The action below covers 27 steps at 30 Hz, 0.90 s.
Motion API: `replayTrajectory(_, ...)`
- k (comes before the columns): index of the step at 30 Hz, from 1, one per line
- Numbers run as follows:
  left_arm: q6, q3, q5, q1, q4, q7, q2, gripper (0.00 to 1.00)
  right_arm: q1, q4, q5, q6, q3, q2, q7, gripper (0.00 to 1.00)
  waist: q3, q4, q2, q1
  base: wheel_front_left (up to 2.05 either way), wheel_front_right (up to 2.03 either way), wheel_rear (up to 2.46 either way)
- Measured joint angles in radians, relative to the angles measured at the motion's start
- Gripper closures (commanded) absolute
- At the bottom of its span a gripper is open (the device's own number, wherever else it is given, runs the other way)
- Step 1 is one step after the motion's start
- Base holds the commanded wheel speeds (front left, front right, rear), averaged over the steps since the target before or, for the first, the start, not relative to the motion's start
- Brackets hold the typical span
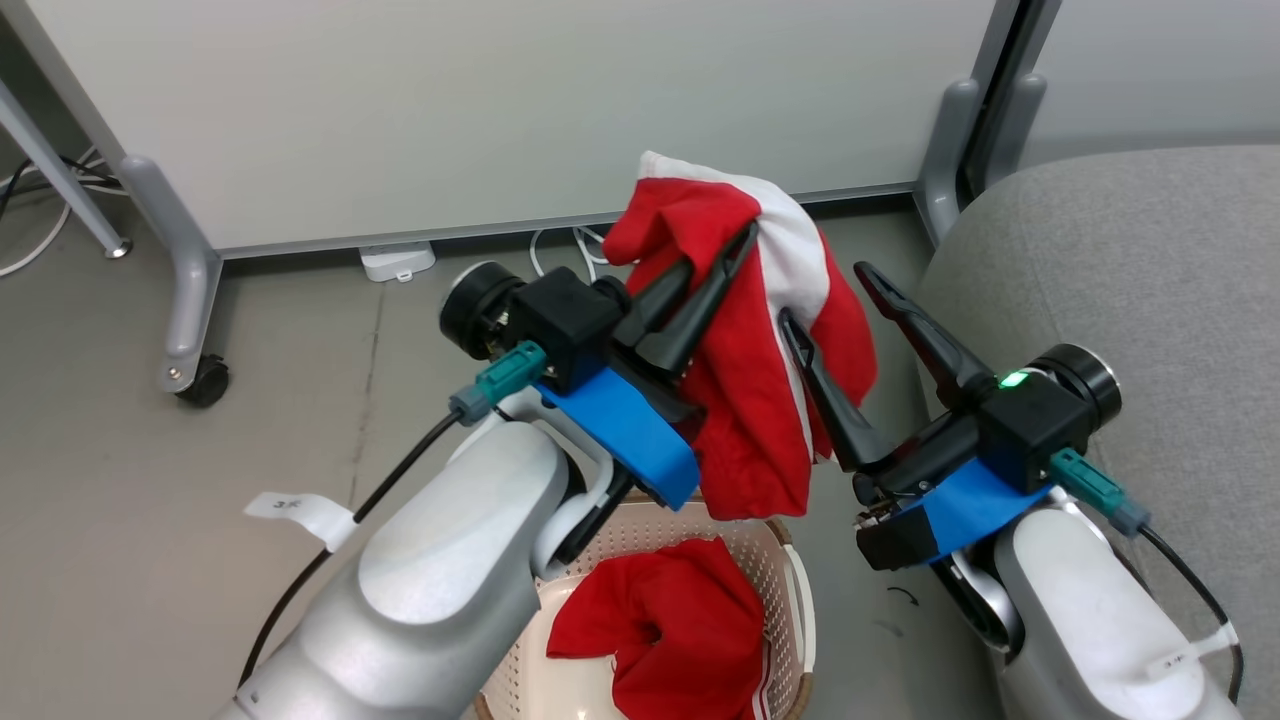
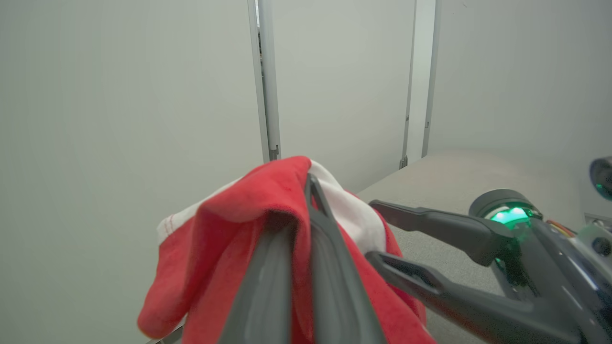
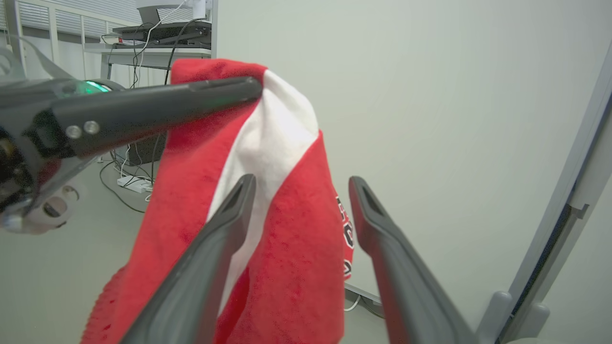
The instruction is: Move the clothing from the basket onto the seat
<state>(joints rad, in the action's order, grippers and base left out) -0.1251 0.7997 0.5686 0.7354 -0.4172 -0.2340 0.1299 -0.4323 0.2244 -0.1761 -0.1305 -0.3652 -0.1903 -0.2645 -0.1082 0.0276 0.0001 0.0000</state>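
Note:
My left gripper [image 1: 730, 250] is shut on a red garment [image 1: 760, 400] with a white stripe, holding it up above the basket [image 1: 790, 560]. The cloth drapes over its closed fingers [image 2: 330, 267] in the left wrist view. My right gripper [image 1: 822, 292] stands open just right of the hanging cloth, its fingers [image 3: 215, 248] spread on either side of the fabric [image 3: 287, 248] without pinching it. Dark lettering [image 3: 346, 229] shows on the garment's edge. A second red garment [image 1: 670, 620] lies crumpled in the cream basket. The grey seat [image 1: 1120, 260] lies to the right, beside my right arm.
A pale partition panel [image 1: 500, 100] stands behind, with a grey foot on a caster [image 1: 205, 380] at the left and another grey leg [image 1: 950, 150] by the seat. A white power block [image 1: 398, 262] and cables lie on the floor along the panel.

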Motion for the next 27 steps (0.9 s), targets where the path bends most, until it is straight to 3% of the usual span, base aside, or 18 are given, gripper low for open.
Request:
replayTrajectory(12, 0.000, 0.058, 0.003, 0.005, 0.002, -0.006, -0.018, 1.00, -0.083, 0.144, -0.144, 0.000, -0.164, -0.047, 0.000, 0.00, -0.007, 0.027, 0.0000, 0.0001, 0.00, 0.00, 0.00)
replayTrajectory(13, -0.001, 0.059, 0.004, 0.006, 0.002, -0.006, -0.017, 1.00, -0.084, 0.146, -0.152, 0.000, -0.174, -0.048, 0.000, 0.55, -0.007, 0.028, 0.0000, 0.0001, 0.00, 0.00, 0.00)
replayTrajectory(14, -0.001, 0.061, 0.004, 0.006, 0.002, -0.007, -0.018, 1.00, -0.087, 0.150, -0.164, 0.000, -0.179, -0.047, 0.000, 1.00, -0.006, 0.028, 0.0000, 0.0000, 0.00, 0.00, 0.00)
replayTrajectory(27, -0.001, 0.073, 0.014, 0.011, -0.002, -0.014, -0.009, 1.00, -0.084, 0.136, -0.179, 0.000, -0.184, -0.038, 0.000, 1.00, -0.002, 0.024, 0.0000, 0.0001, 0.00, 0.00, 0.00)
